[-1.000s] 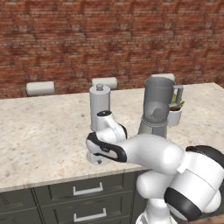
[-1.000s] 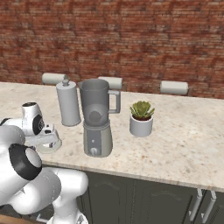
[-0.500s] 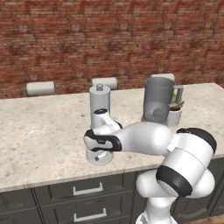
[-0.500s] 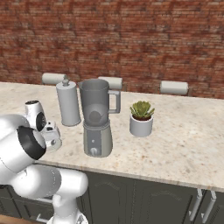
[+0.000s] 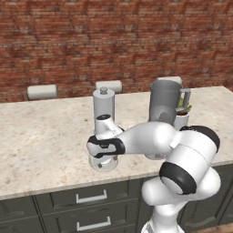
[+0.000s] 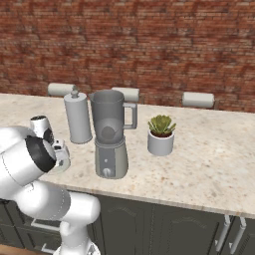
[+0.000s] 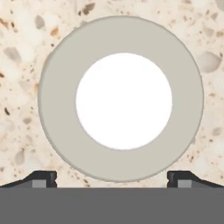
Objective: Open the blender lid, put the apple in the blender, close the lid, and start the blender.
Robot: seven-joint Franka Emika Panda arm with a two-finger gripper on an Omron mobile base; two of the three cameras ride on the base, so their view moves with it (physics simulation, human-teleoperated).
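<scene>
The blender lid [image 7: 120,35], a flat grey disc with a white centre cap, lies on the speckled counter near its front edge [image 5: 103,164]. My gripper [image 7: 111,179] points straight down over it, open, with its fingertips [image 7: 43,178] spread narrower than the lid and not touching it. From the base, the hand [image 5: 103,152] hovers just above the lid [image 6: 63,164]. The blender [image 6: 110,134] stands to the right with its jar top uncovered, also seen behind my arm [image 5: 166,102]. The apple is out of view.
A tall grey canister [image 6: 78,117] with a knob top stands just behind the hand, left of the blender. A potted succulent [image 6: 160,135] sits right of the blender. The counter's front edge [image 5: 54,187] runs close below the lid, and a brick wall stands behind.
The arm has swung its elbow out to the right and the hand has settled upright over the lid. The lid, blender and canister have stayed in place.
</scene>
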